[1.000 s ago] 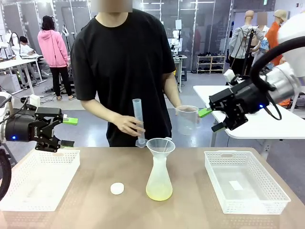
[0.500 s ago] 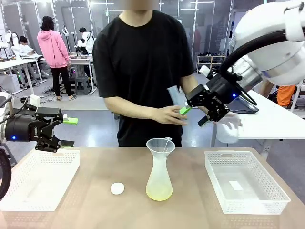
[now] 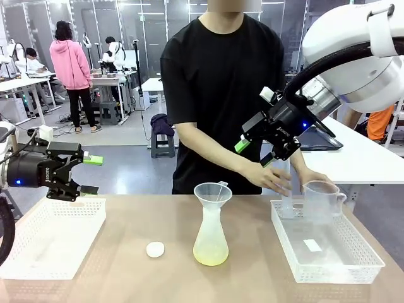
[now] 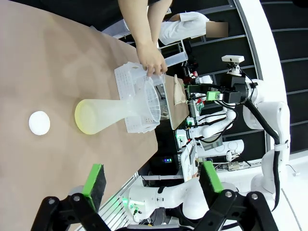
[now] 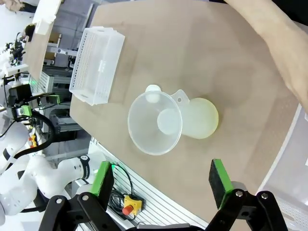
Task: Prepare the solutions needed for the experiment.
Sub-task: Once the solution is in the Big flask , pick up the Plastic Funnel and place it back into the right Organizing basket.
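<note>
Tech 1: Tan tabletop in an open lab hall. Report from the left.

Tech 2: Left basket (image 3: 53, 237) is white lattice plastic, rectangular. Above its far edge hangs the left gripper (image 3: 92, 175), unmoved over the last second, with its green-padded fingers spread and nothing between them. A white round cap (image 3: 155, 249) lies flat beside the flask.

Tech 1: Where is the solution?

Tech 2: At table centre. The solution (image 3: 211, 255) is a shallow pale yellow layer in the bottom of the frosted, translucent conical flask (image 3: 211, 233). A wide, clear funnel (image 3: 213, 192) sits in the flask's neck.

Tech 1: What has changed?

Tech 2: A second ago the person held the graduated cylinder and beaker up behind the flask. The person has since stepped right, and both hands are now at the right basket (image 3: 334, 273). One hand (image 3: 273, 177) lowers the cylinder (image 3: 287, 203), and the clear handled beaker (image 3: 320, 201) is already inside. The right gripper (image 3: 255, 154) has swung in from the right and hovers above that forearm, fingers spread, carrying nothing.

Tech 1: What does that mean for the task?

Tech 2: Pouring is probably finished and the measuring vessels are being put away. The funnel and cap still need handling.
</note>
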`<state>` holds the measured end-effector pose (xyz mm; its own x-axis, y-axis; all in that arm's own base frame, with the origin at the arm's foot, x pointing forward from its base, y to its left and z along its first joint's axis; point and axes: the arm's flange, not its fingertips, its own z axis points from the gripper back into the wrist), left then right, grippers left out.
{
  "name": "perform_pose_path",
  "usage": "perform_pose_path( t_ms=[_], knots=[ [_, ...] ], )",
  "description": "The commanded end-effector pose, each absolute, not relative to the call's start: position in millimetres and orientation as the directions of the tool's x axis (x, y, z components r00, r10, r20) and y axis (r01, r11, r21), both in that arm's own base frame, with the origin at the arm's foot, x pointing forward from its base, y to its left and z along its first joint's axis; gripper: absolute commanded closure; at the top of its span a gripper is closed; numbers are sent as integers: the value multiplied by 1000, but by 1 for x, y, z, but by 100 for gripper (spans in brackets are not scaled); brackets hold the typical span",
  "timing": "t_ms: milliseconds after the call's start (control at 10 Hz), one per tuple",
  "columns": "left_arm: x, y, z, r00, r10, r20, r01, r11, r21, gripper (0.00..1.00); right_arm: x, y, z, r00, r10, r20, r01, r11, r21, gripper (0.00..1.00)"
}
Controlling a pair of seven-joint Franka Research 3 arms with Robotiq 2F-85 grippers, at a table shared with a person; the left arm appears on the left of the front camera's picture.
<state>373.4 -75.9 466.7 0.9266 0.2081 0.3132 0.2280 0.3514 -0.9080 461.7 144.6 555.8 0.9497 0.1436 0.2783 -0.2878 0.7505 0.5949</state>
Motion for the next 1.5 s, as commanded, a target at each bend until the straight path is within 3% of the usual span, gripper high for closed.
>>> perform_pose_path(
  t_ms=[0,300,600,1400],
  knots=[
    [373,-79,469,927,221,303,223,323,-920,0,459,144,555,946,156,285,-303,739,602,0],
    [373,-79,469,927,221,303,223,323,-920,0,470,163,540,922,258,287,-382,716,584,0],
    [373,-79,469,927,221,303,223,323,-920,0,480,180,518,945,257,201,-326,775,542,0],
    [373,-79,469,927,221,303,223,323,-920,0,505,207,469,953,270,137,-299,773,559,0]
  ],
)
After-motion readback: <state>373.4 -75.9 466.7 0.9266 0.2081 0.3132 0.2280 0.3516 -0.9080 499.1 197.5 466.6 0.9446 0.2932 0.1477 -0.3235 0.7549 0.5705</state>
